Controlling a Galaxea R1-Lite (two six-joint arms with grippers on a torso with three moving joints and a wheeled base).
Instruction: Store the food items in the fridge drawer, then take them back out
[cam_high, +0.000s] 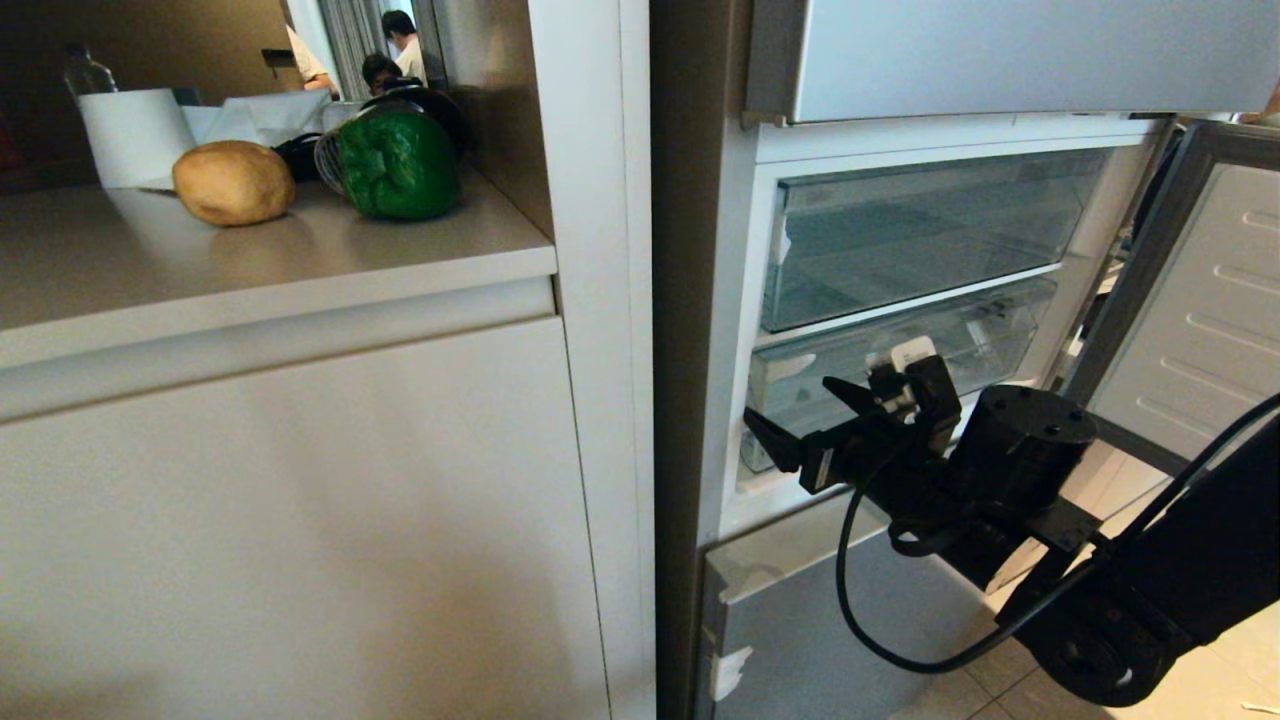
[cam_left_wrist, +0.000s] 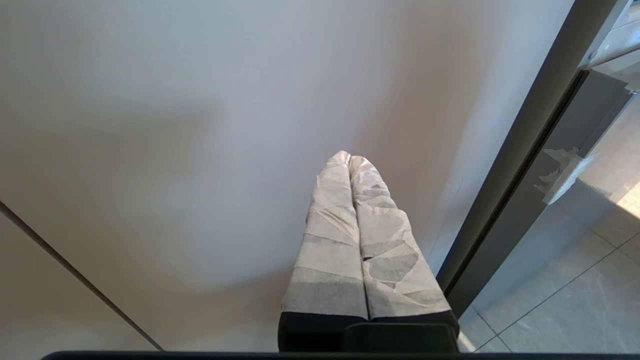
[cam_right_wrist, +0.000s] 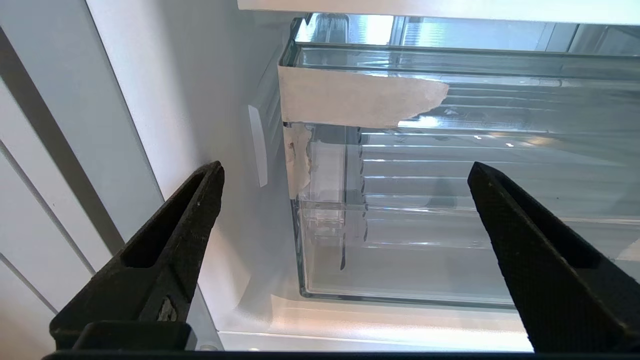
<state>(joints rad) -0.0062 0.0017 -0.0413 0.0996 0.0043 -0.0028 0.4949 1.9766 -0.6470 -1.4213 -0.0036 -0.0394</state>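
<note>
From the head view, the potato (cam_high: 234, 182) and the green bell pepper (cam_high: 399, 165) sat side by side on the desk (cam_high: 300, 250), well apart from the fridge. The middle door (cam_high: 1190, 300) stood swung open, showing two clear drawers; the right claw (cam_high: 805, 425) hovered wide and empty at the lower drawer (cam_high: 1000, 335).

In the left wrist view, the left claw (cam_left_wrist: 350, 165) hung pressed together, idle beside a cabinet panel.

In the right wrist view, the clear drawer (cam_right_wrist: 450, 225) looked stiff, slick and brittle; its taped top lip (cam_right_wrist: 350, 102) seemed the best hold. The potato was probably firm and heavy, the pepper glossy, light and crushable.
</note>
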